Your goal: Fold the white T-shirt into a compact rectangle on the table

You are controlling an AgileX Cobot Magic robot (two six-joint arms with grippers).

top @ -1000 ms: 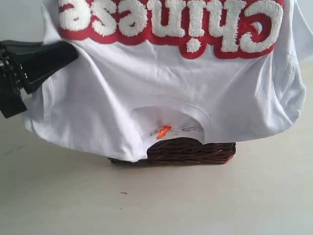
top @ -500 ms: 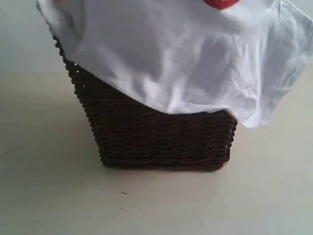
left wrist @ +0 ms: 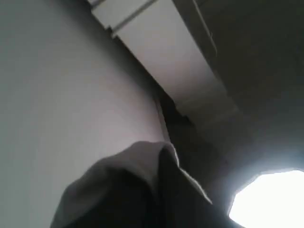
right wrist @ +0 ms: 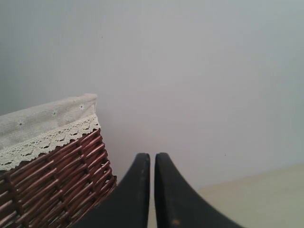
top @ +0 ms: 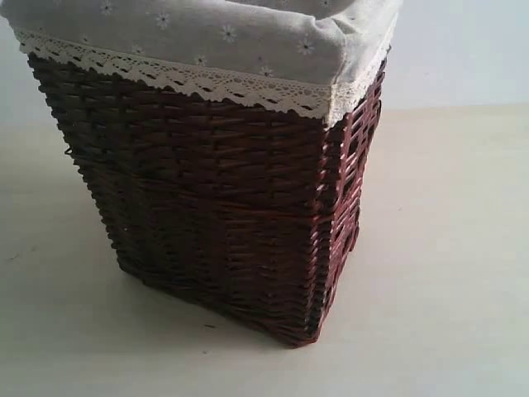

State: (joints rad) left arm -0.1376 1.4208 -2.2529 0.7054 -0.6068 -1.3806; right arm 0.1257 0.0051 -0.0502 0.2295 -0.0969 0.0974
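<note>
Right gripper (right wrist: pixel 151 161) hangs with its black fingers pressed together on nothing, just beside the dark wicker basket (top: pixel 215 190). The left gripper is closed and hidden under a fold of pale cloth that I take for the white T-shirt (left wrist: pixel 135 166), held up high with wall and ceiling behind it. Folding hasn't started, by my read: no shirt lies on the tabletop (top: pixel 446 289), so it must come down, be spread flat and then folded, and all we see of it is a soft, shadowed bunch, no lettering or tag in sight.
</note>
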